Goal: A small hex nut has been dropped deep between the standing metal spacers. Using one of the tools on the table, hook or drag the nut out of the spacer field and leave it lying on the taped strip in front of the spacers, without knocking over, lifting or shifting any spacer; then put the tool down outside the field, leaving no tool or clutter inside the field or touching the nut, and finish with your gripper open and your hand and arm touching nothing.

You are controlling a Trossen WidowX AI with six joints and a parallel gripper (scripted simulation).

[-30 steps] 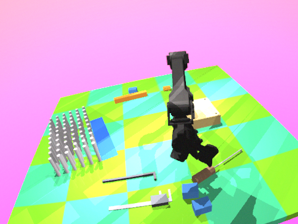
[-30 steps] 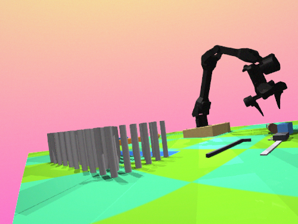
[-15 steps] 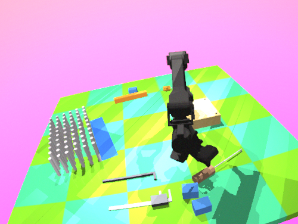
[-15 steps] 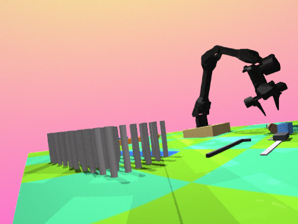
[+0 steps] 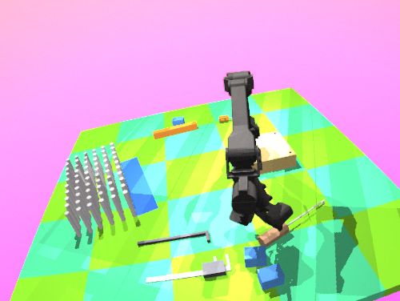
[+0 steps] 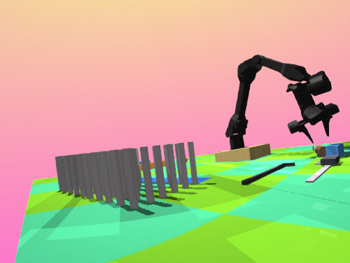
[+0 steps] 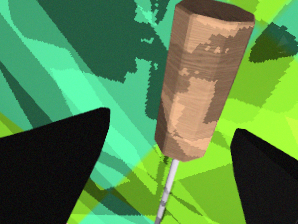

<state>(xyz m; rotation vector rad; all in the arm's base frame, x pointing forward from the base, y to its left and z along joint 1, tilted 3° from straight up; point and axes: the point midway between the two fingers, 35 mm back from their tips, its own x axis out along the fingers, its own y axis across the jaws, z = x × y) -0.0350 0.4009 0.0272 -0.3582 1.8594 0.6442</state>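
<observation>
Grey standing spacers (image 5: 130,206) (image 6: 134,178) form a dense upright field on the left. The blue taped strip (image 5: 140,188) (image 6: 204,180) lies beside them. The nut cannot be made out. A tool with a faceted wooden handle (image 5: 272,236) (image 6: 319,150) (image 7: 187,100) and thin metal shaft lies on the table at the right. My gripper (image 6: 320,139) (image 7: 172,127) is open and empty above it; in the wrist view the handle's lower end shows between the separated fingertips. A black L-shaped key (image 5: 174,238) (image 6: 266,172) lies between the spacers and the tool.
A caliper (image 5: 214,269) (image 6: 330,160) lies near the front. Two blue blocks (image 5: 255,257) (image 5: 270,276) stand close to the wooden handle. An orange bar (image 5: 176,130), a small blue block (image 5: 178,120) and a small orange piece (image 5: 224,118) lie at the back. A wooden block (image 5: 280,160) (image 6: 241,154) is by the arm's base.
</observation>
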